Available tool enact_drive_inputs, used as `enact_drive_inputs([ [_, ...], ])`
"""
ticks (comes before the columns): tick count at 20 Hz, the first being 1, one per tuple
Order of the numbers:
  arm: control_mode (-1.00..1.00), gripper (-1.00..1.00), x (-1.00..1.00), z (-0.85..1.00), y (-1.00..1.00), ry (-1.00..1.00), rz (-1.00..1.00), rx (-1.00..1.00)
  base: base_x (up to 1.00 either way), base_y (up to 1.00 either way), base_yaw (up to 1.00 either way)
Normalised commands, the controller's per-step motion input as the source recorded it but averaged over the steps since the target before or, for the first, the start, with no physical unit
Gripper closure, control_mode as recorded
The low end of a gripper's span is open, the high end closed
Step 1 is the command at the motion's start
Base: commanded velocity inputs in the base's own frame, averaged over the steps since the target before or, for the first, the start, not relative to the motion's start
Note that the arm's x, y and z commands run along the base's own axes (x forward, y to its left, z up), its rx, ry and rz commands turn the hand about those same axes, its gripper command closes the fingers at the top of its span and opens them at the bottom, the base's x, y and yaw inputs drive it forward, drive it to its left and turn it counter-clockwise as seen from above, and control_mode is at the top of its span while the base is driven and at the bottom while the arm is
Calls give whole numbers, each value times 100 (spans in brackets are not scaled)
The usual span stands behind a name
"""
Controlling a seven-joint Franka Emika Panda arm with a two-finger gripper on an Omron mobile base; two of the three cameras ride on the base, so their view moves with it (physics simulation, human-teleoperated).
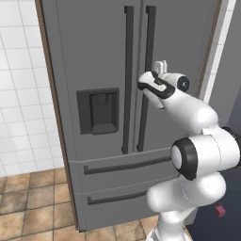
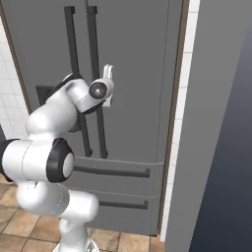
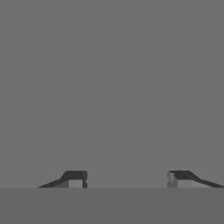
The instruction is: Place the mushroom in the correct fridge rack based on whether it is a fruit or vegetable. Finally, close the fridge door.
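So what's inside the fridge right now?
Cannot be seen: both fridge doors are shut, hiding whatever is inside. Visible are the grey door fronts, dark handles, a dispenser and two drawers below. The open end effector faces the right door.

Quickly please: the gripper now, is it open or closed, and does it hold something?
Gripper: open, holding nothing, fingertips apart and facing the closed grey fridge door.

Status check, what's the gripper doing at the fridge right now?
Gripper open, empty, up against the right fridge door. Both doors shut. Mushroom unseen.
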Motion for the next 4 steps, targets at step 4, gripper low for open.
enact_drive_inputs([
  [4,-100,-100,20,-23,0,7,-8,0,0,0,0],
])
